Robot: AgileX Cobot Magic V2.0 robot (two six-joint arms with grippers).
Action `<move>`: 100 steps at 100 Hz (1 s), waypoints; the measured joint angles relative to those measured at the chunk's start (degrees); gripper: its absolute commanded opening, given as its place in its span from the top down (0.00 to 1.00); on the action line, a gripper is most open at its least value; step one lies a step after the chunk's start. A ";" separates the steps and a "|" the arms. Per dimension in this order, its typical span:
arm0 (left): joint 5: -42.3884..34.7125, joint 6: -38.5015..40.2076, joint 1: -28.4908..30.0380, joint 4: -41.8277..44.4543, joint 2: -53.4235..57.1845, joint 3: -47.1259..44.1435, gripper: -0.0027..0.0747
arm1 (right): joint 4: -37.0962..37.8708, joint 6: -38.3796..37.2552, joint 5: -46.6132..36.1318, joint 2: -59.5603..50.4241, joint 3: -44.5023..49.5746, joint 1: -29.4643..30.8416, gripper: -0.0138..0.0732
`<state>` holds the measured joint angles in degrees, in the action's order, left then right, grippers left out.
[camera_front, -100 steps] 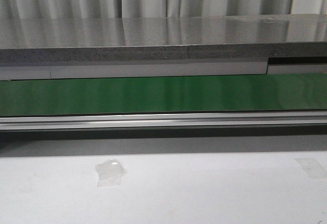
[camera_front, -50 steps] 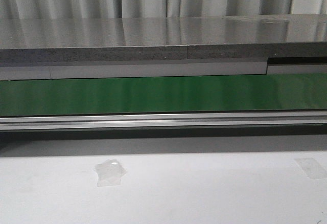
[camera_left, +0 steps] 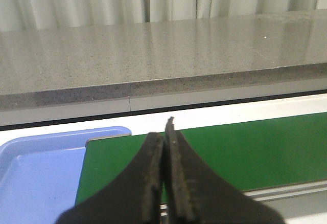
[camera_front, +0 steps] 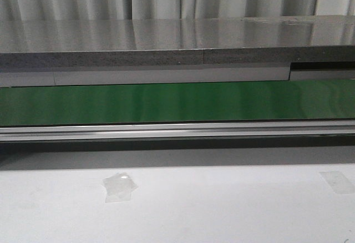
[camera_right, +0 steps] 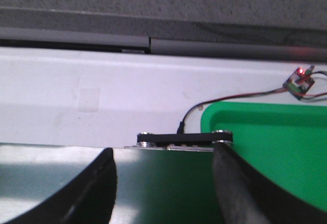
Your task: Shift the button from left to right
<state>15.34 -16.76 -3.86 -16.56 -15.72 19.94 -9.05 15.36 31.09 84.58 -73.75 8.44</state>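
Note:
The button shows in no view. My left gripper (camera_left: 164, 137) is shut and empty; its black fingers press together over the left end of the green conveyor belt (camera_left: 245, 150), next to a blue tray (camera_left: 36, 173). My right gripper (camera_right: 164, 168) is open and empty, its two black fingers wide apart over the belt's right end (camera_right: 163, 183), beside a green tray (camera_right: 276, 142). Neither gripper shows in the front view, where the belt (camera_front: 177, 103) runs bare across the frame.
A grey stone-like counter (camera_front: 166, 43) runs behind the belt, with curtains behind it. A metal rail (camera_front: 177, 131) edges the belt's front. Clear tape (camera_front: 118, 186) lies on the white table. A small circuit board (camera_right: 300, 81) with a red light and wires sits beyond the green tray.

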 measured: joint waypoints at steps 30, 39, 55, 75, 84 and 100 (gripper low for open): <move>0.00 0.00 0.00 -0.10 0.00 0.00 0.99 | -0.26 0.00 -10.32 -16.46 15.91 -5.33 0.35; 0.00 0.00 0.00 -0.10 0.00 0.00 0.99 | -0.26 0.00 -13.24 -22.52 22.06 -6.59 0.35; 0.00 0.00 0.00 -0.10 0.00 0.00 0.99 | -0.29 0.00 -18.12 -32.68 33.25 -7.83 0.35; 0.00 0.00 0.00 -0.10 0.00 0.00 0.99 | -0.38 0.00 -22.88 -44.76 44.97 -7.83 0.35; 0.00 0.00 0.00 -0.10 0.00 0.00 0.99 | -0.73 0.00 -23.27 -50.20 47.48 -7.83 0.35; 0.00 0.00 0.00 -0.10 0.00 0.00 0.99 | -1.84 0.00 -21.66 -57.26 48.54 -7.83 0.37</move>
<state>15.34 -16.76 -3.86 -16.66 -15.72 19.94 -10.90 15.36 9.43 27.33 -25.20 0.60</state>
